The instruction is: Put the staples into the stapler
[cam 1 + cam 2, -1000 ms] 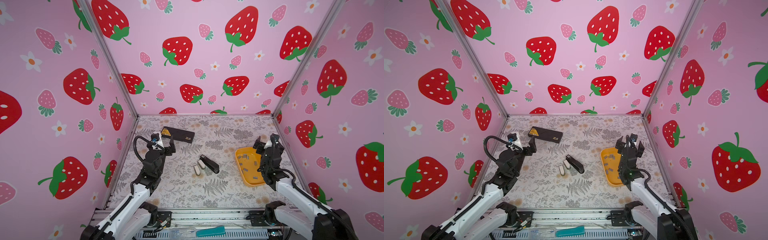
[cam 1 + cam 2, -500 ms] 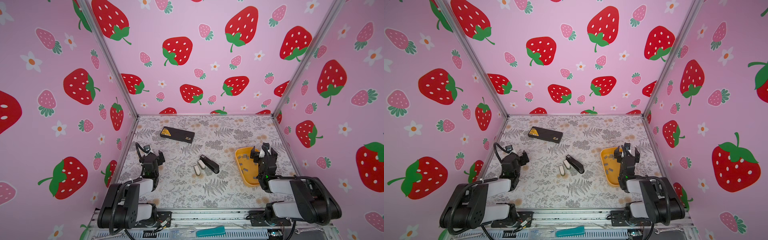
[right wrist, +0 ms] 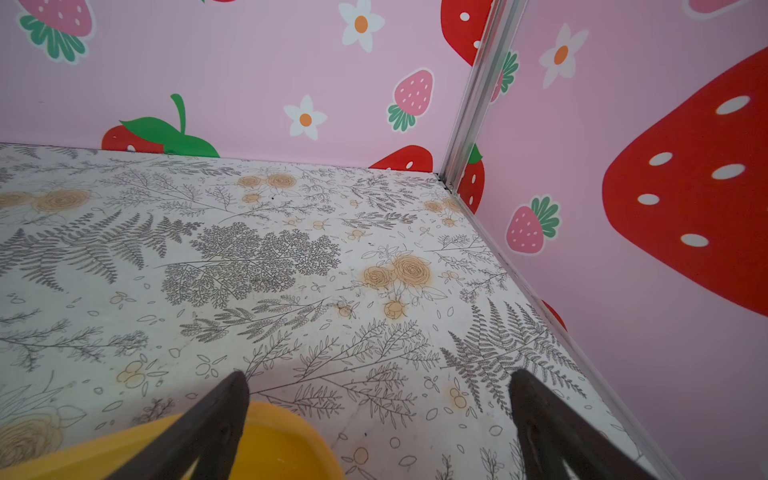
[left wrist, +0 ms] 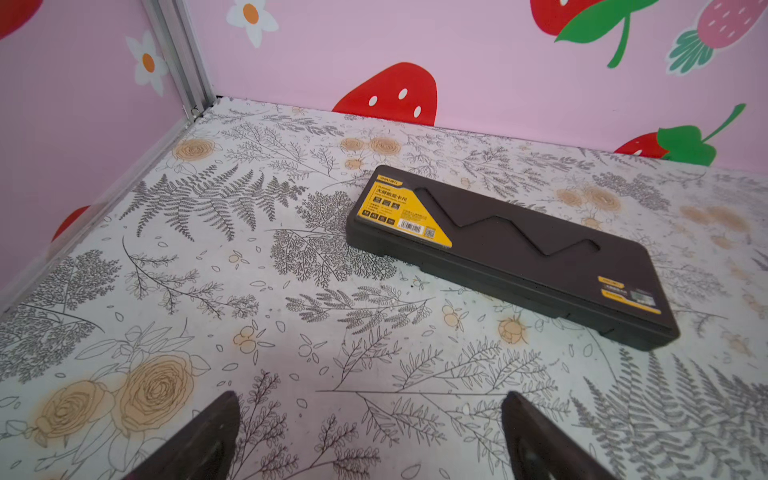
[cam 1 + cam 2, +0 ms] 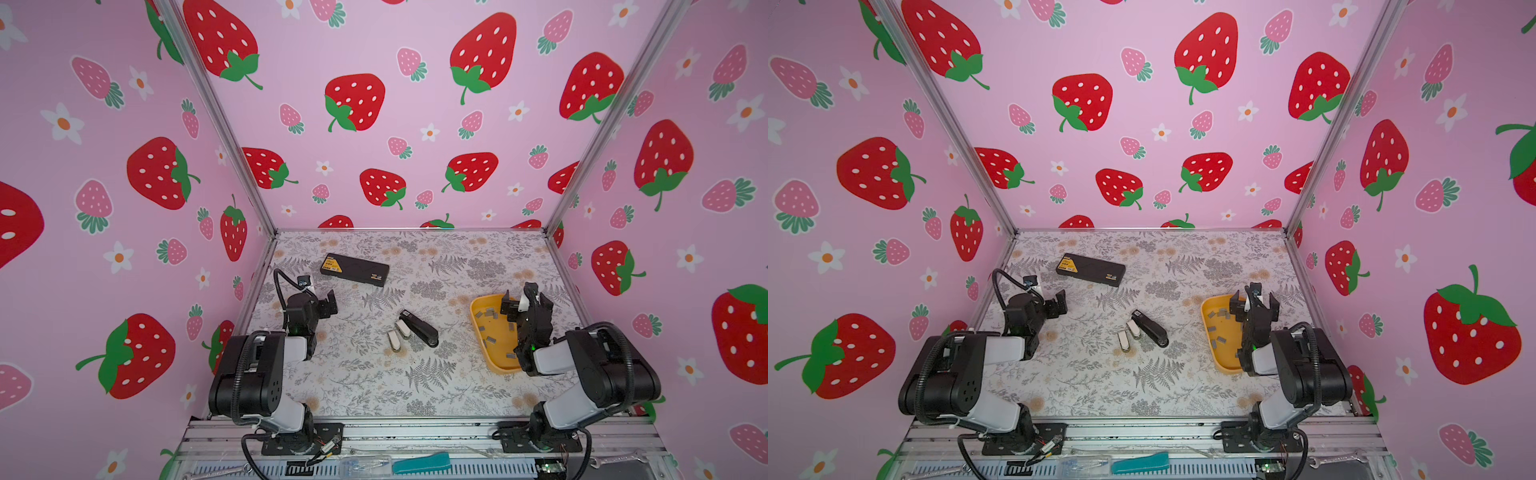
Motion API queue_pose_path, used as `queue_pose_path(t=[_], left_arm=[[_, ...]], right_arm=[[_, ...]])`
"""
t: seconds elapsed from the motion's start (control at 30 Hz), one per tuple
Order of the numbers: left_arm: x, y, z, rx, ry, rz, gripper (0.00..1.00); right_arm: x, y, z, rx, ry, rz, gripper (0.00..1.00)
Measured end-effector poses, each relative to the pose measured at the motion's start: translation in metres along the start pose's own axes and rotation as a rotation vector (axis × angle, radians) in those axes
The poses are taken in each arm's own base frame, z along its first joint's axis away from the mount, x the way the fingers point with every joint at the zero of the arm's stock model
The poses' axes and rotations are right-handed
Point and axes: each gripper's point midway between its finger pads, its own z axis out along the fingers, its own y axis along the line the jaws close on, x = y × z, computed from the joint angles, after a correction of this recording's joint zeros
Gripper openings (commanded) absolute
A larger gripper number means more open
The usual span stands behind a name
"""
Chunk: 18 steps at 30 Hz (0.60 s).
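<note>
Your left gripper (image 4: 370, 401) and right gripper (image 3: 378, 380) both sit spread wide, gripping nothing; staples (image 5: 487, 314) lie in the yellow tray (image 5: 496, 366), black stapler (image 5: 419, 328) well apart from both.

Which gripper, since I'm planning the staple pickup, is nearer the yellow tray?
Right. The right gripper hangs at the right-hand edge of the yellow tray; the left gripper is far off, on the other side of the black stapler.
</note>
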Motion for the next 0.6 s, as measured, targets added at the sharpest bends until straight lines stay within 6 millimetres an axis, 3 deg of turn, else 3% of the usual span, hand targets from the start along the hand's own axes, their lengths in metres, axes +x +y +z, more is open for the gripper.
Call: queue_pose_path(t=[0.6], left_arm=[[0.012, -0.007, 0.0, -0.013, 0.05, 0.04, 0.99]], right_arm=[[0.0, 0.001, 0.0, -0.008, -0.002, 0.001, 0.99]])
